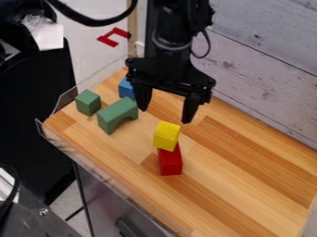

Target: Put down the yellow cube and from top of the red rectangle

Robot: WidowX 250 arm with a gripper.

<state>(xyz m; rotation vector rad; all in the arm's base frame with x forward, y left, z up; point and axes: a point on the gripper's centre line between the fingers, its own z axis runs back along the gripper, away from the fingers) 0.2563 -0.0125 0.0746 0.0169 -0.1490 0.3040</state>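
Gripper: my gripper [165,115] hangs over the table [248,178], just beyond the yellow cube from the camera.
Jaws: spread apart, released.
Yellow cube: on top of the red block [171,162], slightly askew to it.
Red block: upright on the table, beneath the cube.
Green pieces: an arch [116,114] beside a cube [88,102].
Blue block: behind the arch, partly hidden by my gripper.

From my camera I see my black arm [173,30] coming down almost upright from the top edge, its hand [165,116] hanging below, the two fingers [192,107] spread well apart and pointing downward.
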